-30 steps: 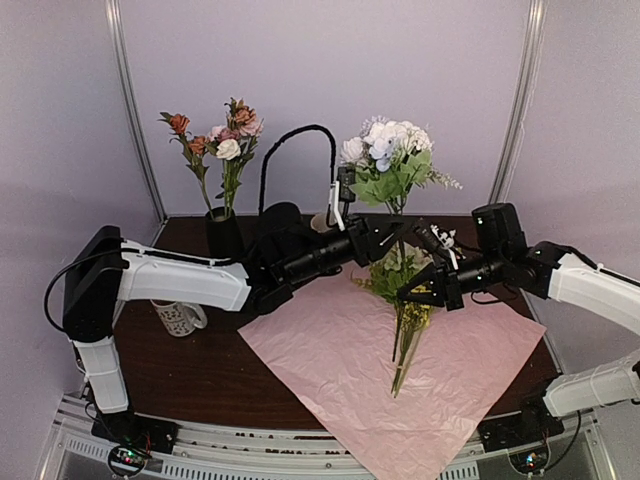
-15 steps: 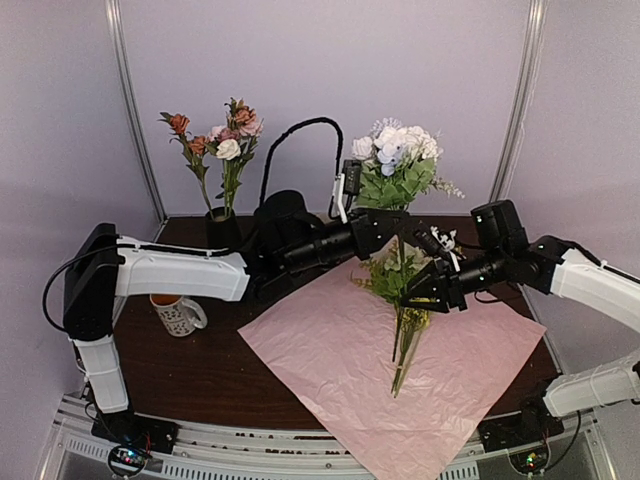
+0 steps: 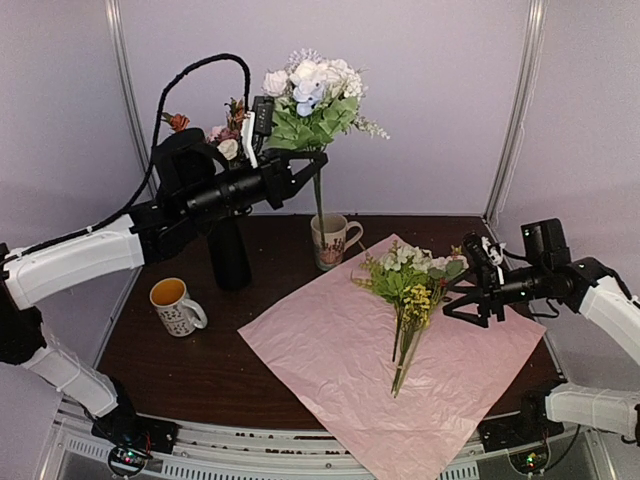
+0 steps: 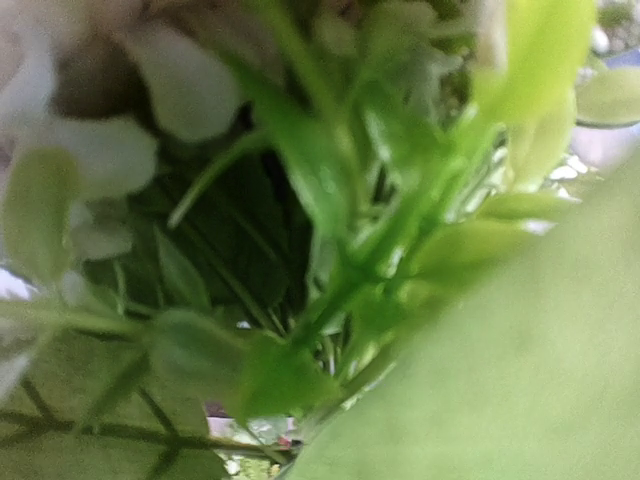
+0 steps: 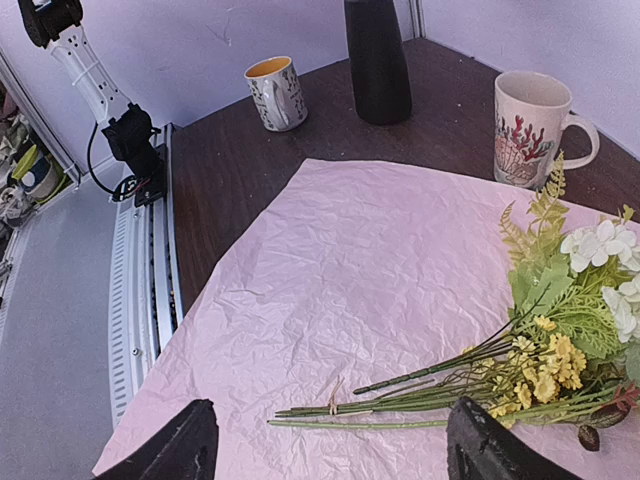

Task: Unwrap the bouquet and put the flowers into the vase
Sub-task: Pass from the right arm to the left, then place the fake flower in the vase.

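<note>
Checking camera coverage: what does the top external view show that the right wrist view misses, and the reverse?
Only top external: the left gripper shut on a white flower bunch held aloft, and blooms already in the vase. Only right wrist: clutter on the floor beside the table. Both: the pink paper, the remaining flowers lying on it, the cream patterned mug, the orange-lined mug, the vase, the open right gripper.
</note>
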`<state>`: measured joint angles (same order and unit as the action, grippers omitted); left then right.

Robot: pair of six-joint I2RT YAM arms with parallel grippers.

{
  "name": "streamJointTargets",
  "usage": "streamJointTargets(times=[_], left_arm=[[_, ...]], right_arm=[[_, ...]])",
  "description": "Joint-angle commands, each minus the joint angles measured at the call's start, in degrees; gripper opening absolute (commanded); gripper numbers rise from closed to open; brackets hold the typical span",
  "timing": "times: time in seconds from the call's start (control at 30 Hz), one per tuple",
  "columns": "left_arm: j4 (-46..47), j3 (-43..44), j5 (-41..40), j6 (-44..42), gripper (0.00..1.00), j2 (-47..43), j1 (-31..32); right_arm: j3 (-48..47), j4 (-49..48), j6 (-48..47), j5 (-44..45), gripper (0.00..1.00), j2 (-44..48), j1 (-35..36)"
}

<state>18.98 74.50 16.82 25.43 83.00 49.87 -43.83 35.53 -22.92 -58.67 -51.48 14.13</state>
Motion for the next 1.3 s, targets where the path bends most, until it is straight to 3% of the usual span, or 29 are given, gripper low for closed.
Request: streamJointTargets(times=[0.0,0.17,0.57,0.9,1.27], left_arm=[[-14.6,1.3,-8.1,-15.1,0.00,-4.1,-1.4],[-18.0,0.5,-20.5,-24.2,0.00,-7.8,-3.5],[-2.0,-7.4,-36.3,-26.8,0.00,-10.9,-12.5],[6.6,-6.8,-36.0,-23.7,0.00,-4.9,-19.6],[8.5,-2.3,-31.7,-19.4,0.00,4.0,-24.6]], right_arm=[[1.2,-4.2,-0.2,-0.1,0.80,3.4,-1.1],[1.4,-3.5,-2.3,2.4,0.80,2.6,-1.2],[1.9,-3.3,-4.9,4.1,0.79,0.3,-1.2],[2.3,-3.3,-5.5,5.7,0.78,0.9,-1.2],[2.2,-3.1,-5.8,6.1,0.78,0.5,-1.2]])
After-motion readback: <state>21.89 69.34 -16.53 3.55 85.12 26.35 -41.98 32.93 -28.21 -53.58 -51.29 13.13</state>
